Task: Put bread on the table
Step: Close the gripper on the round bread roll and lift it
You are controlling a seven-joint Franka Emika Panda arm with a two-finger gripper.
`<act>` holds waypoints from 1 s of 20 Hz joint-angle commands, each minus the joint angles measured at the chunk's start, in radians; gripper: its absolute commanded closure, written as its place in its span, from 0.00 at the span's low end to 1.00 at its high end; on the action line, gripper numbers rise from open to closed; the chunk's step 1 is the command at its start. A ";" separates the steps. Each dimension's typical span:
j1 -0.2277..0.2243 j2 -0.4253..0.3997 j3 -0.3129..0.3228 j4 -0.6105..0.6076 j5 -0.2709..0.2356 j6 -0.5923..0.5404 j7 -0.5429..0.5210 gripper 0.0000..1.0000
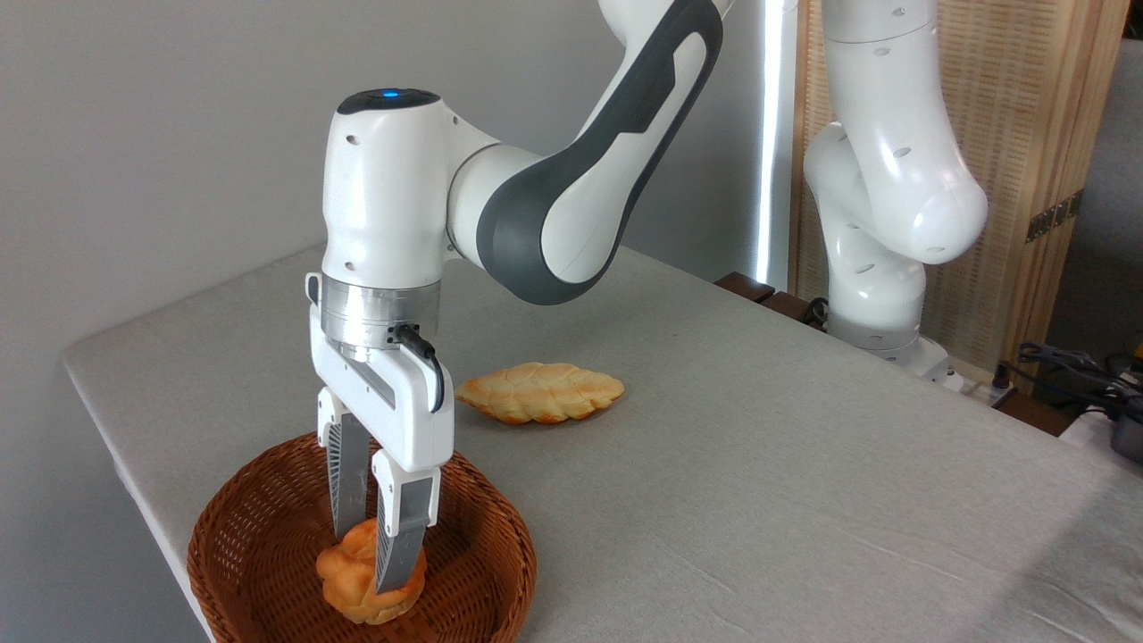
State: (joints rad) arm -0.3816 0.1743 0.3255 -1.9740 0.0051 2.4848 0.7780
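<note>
Bread (pixel 357 585) in basket (pixel 268 572), between end effector (pixel 371 558) fingers, not clamped on it.

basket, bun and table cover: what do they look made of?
Basket: brown woven wicker or rattan, the plaited strands showing along the rim, matte. Bun: golden-orange with a glossy, lumpy knotted surface; real bread or a plastic or foam replica, the sheen leaves it open. Table: covered in light grey cloth, matte, with faint creases. The gripper has its fingers on either side of the bun.
</note>
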 commanded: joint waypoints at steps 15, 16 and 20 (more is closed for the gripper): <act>0.000 0.022 -0.013 -0.009 0.067 0.016 0.015 0.44; 0.000 0.022 -0.013 -0.009 0.067 0.017 0.015 0.44; 0.000 0.022 -0.013 -0.009 0.067 0.017 0.015 0.42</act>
State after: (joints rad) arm -0.3862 0.1967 0.3187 -1.9742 0.0608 2.4848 0.7793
